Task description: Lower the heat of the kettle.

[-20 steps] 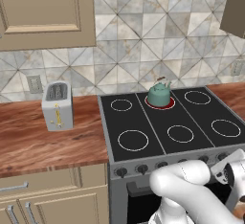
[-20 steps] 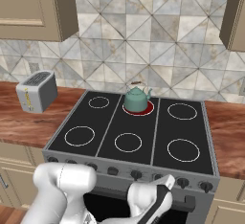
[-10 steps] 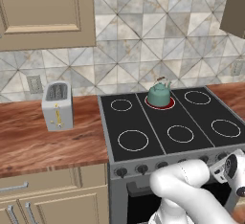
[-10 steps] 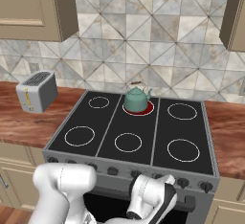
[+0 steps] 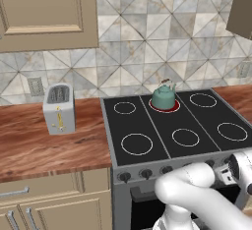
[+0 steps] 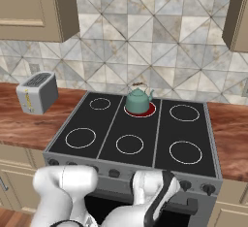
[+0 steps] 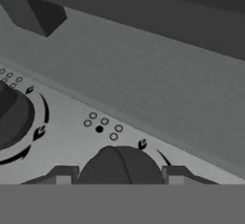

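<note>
The teal kettle (image 5: 164,96) (image 6: 138,100) is seen standing on the glowing red burner (image 5: 172,107) (image 6: 150,110) at the middle of the back row of the black stove top (image 5: 147,126) (image 6: 160,134), near the tiled wall; the other five rings are dark. A white-grey toaster (image 5: 59,108) (image 6: 37,92) is set on the wooden counter (image 5: 39,150) (image 6: 9,124) to the left of the stove, well apart from the kettle. The arm is folded low against the front edge of the stove, and the gripper (image 7: 119,176) is brought up to the control panel (image 7: 143,103), where a dark knob (image 7: 120,165) lies between the two fingers (image 7: 62,175). The fingers are spread to either side of this knob; whether the knob is already touched by them cannot be told. A second knob (image 7: 12,115) is seen at the left edge of the hand view, and a six-dot burner diagram (image 7: 102,126) with one dot filled is printed beside the framed knob. The step in hand is judged to be the approach to and grasp of the control knob. The next move is judged to call for the fingers to be closed squarely on the knob, after which it would be turned toward a lower setting without being switched fully off.
</note>
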